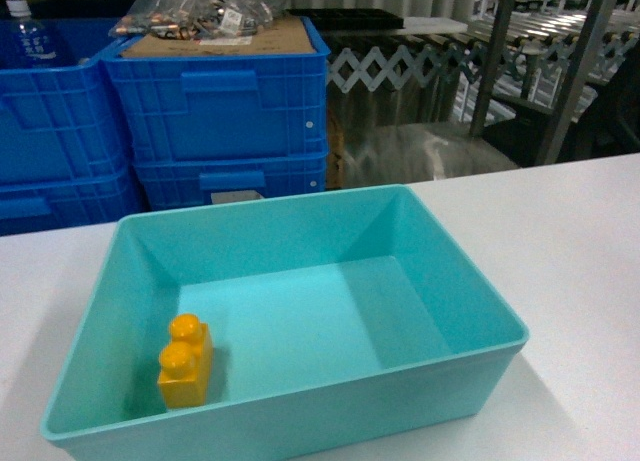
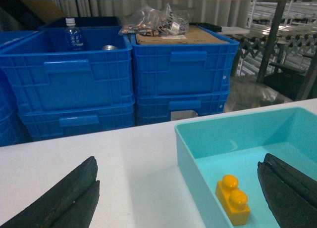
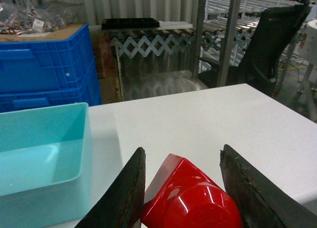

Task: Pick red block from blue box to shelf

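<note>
The right gripper (image 3: 183,188) is clamped on the red block (image 3: 190,198), above the white table (image 3: 208,119), right of the blue box (image 3: 44,149). The left gripper (image 2: 178,198) is spread wide; a yellow brick (image 2: 233,198) lies in the box between its fingers.

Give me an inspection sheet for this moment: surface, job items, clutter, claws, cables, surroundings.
Surface: white table, bare to the right of the tub.
Job's things: red block between the right claw's fingers, out of the blue box; steel shelf behind the table, nothing seen placed on it.
Clutter: yellow two-stud brick inside the blue box, near its left wall.
Grippers: right claw shut on the red block; left claw open, empty, hanging over the box's left rim.
Cables: nothing seen.
Surroundings: stacked dark blue crates, one holding a water bottle; bagged parts on cardboard; black chair.
</note>
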Motion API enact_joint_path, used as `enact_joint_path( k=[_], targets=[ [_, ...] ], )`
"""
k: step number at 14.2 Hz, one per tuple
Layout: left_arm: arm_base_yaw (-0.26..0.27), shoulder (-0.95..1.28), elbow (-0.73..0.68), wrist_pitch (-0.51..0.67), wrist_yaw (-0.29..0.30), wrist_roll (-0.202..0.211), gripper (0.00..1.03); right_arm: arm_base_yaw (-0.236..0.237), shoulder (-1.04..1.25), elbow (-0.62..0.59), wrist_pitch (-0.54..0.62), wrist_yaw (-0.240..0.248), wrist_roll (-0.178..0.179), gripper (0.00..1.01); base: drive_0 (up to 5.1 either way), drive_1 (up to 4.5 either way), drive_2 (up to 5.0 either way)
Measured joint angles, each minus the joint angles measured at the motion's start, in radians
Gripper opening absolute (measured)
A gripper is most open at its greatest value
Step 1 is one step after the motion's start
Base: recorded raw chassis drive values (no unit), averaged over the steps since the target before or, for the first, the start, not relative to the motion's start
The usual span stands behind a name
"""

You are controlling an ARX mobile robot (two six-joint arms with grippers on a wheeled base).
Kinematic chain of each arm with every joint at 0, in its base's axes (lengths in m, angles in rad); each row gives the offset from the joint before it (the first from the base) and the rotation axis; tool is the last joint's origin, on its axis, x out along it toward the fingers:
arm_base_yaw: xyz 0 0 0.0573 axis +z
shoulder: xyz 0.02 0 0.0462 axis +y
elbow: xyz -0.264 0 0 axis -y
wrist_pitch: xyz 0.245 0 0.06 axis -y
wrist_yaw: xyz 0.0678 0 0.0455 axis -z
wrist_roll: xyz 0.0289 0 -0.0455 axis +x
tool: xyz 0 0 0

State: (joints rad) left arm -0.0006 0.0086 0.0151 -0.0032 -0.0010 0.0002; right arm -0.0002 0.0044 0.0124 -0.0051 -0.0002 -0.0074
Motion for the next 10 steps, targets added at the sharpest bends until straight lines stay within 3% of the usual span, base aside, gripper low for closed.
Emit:
enact_joint_path(
  k=[10],
  targets=[
    [0.0, 0.0, 0.0, 0.0, 0.0, 0.0, 0.98, 0.0, 0.0, 0.0, 0.0, 0.0, 0.0, 0.4, -1.5, -1.52, -1.5]
  ],
)
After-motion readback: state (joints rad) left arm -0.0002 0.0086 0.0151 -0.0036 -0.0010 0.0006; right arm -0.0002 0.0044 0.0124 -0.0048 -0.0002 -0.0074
